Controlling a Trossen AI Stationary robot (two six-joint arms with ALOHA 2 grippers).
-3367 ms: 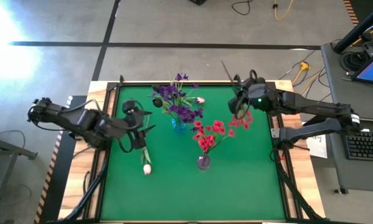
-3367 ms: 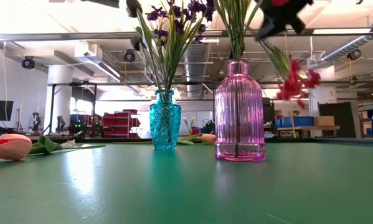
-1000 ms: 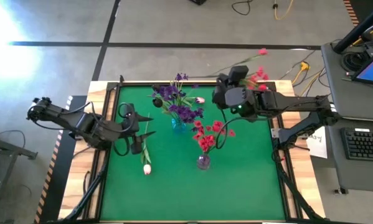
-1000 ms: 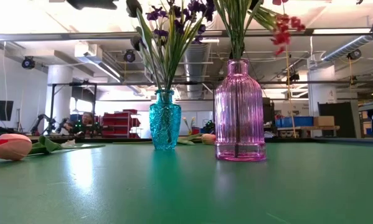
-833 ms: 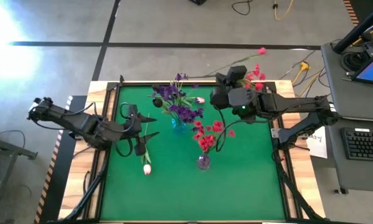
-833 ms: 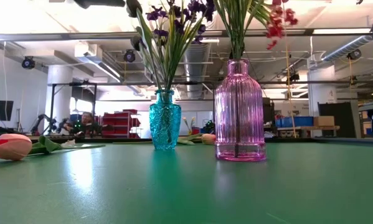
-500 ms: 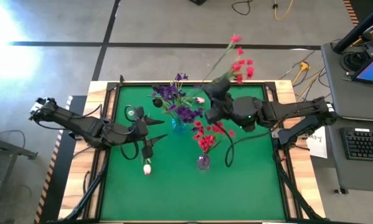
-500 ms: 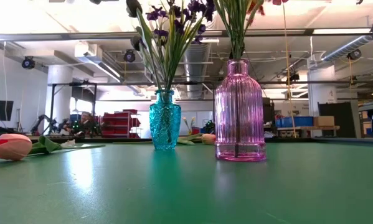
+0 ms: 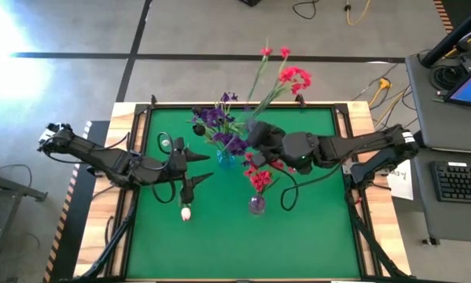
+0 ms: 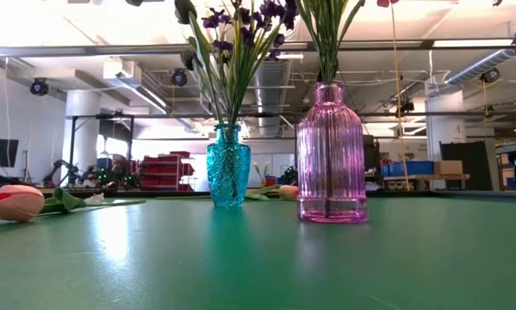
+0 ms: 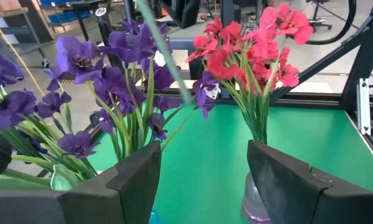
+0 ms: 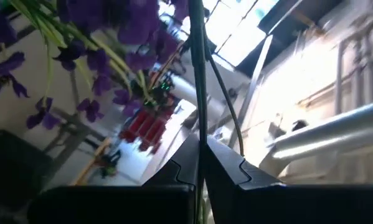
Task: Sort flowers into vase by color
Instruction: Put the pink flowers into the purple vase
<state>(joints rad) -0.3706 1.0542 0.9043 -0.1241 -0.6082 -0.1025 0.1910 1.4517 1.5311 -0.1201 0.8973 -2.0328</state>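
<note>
From above I see the right gripper (image 9: 256,130) over the middle of the green table (image 9: 314,228), just beside the purple flowers (image 9: 218,124) in the blue vase (image 10: 228,165); its fingers (image 12: 226,165) are clenched on the thin green stem of a red flower stem (image 9: 286,73), whose blossoms reach up past the table's far edge; in the right wrist view that stem runs straight up from between the closed fingertips, with purple blossoms close alongside. The pink vase (image 10: 332,155) stands near the table's centre holding the red flowers (image 9: 259,174) already in it; in the low view it sits just beside the blue vase, the two apart. My left gripper (image 9: 193,173) hangs high over the left part of the table with its fingers (image 11: 136,180) part open and nothing between them; a white-pink tulip (image 9: 185,212) lies flat on the table below it, its bud toward the near edge; a second tulip bud (image 9: 253,126) shows at the far side by the purple bunch.
</note>
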